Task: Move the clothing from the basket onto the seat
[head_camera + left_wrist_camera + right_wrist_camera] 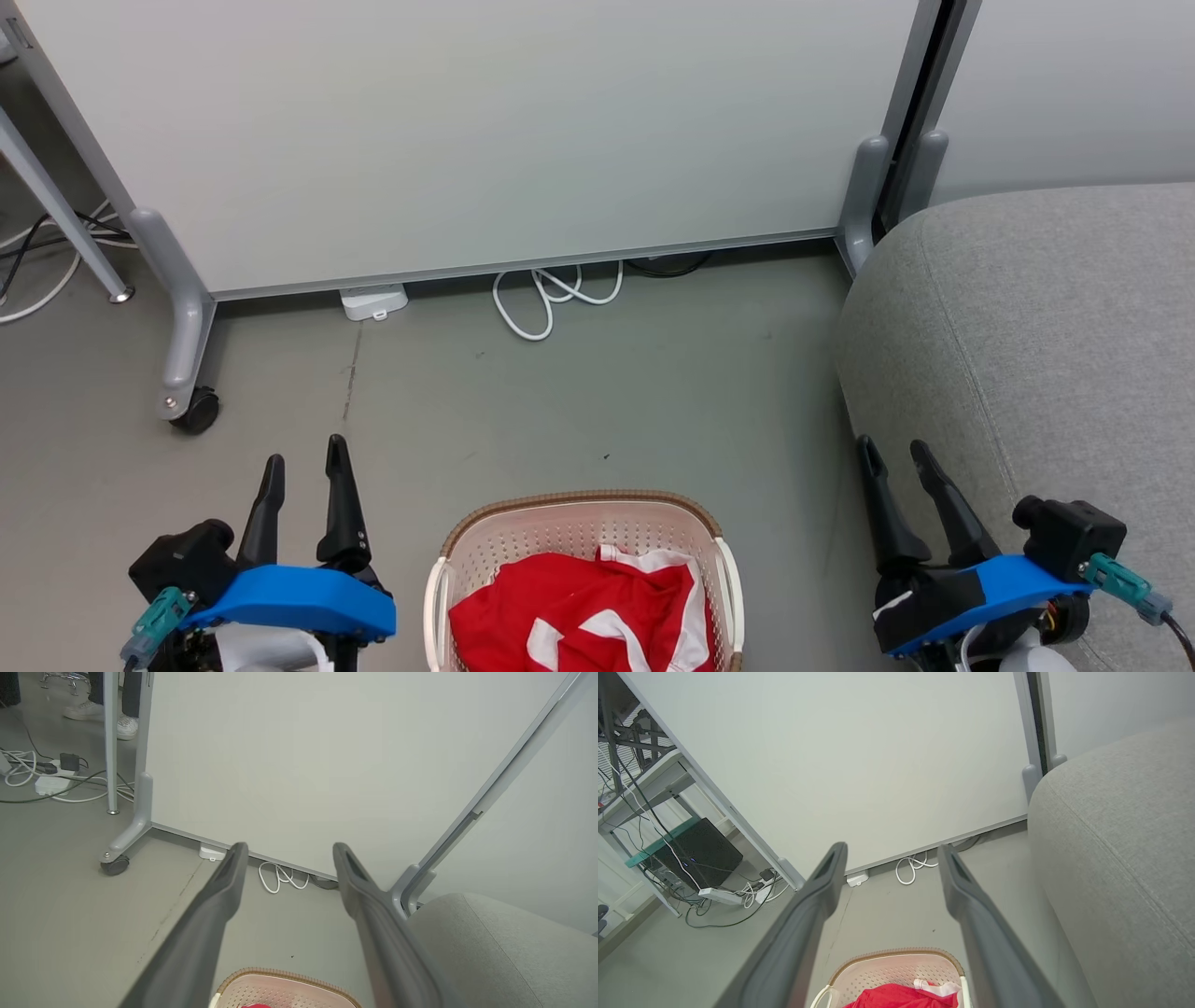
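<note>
The cream perforated basket (523, 537) with its brown rim sits on the floor at the bottom centre of the head view; red clothing (569, 602) with white trim lies bunched inside it. The grey seat (1046, 327) fills the right side. My left gripper (303, 462) hovers left of the basket, open and empty. My right gripper (896, 453) is open and empty over the seat's edge. In the left wrist view the basket (280, 987) and the seat (495, 947) show. The right wrist view has the basket (896, 968), the clothing (901, 996) and the seat (1125, 844).
A pale partition panel (485, 121) on grey feet with a castor (196, 411) stands behind the basket. A white cable loop (546, 299) and a white box (373, 301) lie at its base. More cables, a power strip (721, 896) and a person's shoes (124, 721) are off left.
</note>
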Robot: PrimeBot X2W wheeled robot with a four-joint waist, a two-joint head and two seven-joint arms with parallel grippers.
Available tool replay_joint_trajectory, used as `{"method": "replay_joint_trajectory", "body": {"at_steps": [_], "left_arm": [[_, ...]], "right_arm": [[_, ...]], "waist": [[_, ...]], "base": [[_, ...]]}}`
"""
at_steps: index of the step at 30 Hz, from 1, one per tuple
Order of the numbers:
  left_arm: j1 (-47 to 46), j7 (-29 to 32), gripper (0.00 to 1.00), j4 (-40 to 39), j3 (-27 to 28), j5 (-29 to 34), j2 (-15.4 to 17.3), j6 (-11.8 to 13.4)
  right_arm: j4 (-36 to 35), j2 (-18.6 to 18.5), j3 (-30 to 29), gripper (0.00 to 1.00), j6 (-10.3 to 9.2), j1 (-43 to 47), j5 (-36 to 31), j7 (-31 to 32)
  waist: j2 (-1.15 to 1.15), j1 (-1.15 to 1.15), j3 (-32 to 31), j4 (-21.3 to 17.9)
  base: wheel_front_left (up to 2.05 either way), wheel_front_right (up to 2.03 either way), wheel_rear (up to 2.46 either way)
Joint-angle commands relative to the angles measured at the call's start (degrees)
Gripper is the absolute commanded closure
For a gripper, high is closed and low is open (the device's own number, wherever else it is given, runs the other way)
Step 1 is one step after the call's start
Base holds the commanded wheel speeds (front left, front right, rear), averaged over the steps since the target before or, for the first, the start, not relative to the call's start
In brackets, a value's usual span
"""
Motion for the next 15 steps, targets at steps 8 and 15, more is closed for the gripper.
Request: {"method": "replay_joint_trajectory", "body": {"at_steps": [8,15], "left_arm": [[-1.49,-1.53,0.0,-0.57,-1.17,5.33,0.68,0.68],[-1.45,-2.49,0.0,-0.67,-1.88,9.13,0.83,1.05]], "right_arm": [[-0.11,-0.44,0.64,0.0,0.11,-1.5,-5.35,-1.53],[-0.06,-0.48,1.2,0.0,0.11,-1.74,-9.36,-2.44]], "waist": [[0.0,0.0,0.29,0.04],[0.0,0.0,0.46,0.1]], "base": [[0.0,0.0,0.0],[0.0,0.0,0.0]]}}
